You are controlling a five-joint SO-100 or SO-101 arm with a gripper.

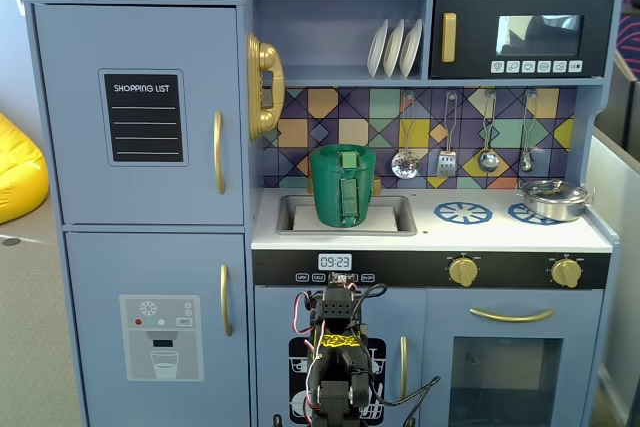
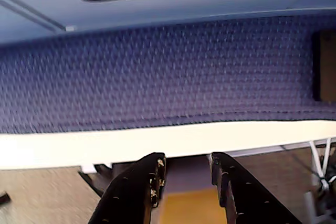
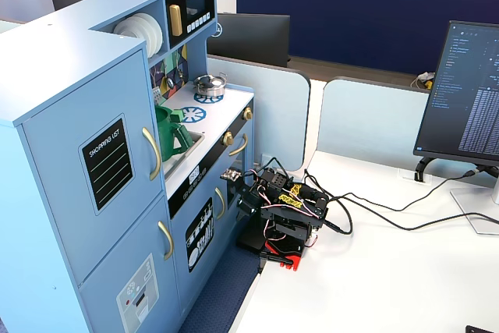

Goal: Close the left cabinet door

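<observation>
Standing shut and flush with the cabinet front, the large light-blue left cabinet door (image 1: 140,114) with its black "SHOPPING LIST" panel fills the upper left of the light-blue wooden toy kitchen (image 1: 430,327) in a fixed view; its curved gold vertical handle (image 1: 218,152) runs along the door's right edge. Below that door sits a second blue door with a grey ice and water dispenser graphic (image 1: 160,332).

The black robot arm (image 3: 281,212) is folded low on the white tabletop (image 3: 405,278), in front of the kitchen's lower middle panel, well below and to the right of the shopping-list door as a fixed view shows it.

In the wrist view the black fingers (image 2: 186,163) point at a dark blue textured mat (image 2: 157,72) lying along the kitchen's base. They are slightly parted with a narrow gap between them, and they hold nothing. The shopping-list door is well apart from the fingers and out of the wrist view.

A green plastic bucket (image 1: 343,185) sits in the kitchen's sink, right of the shopping-list door.
</observation>
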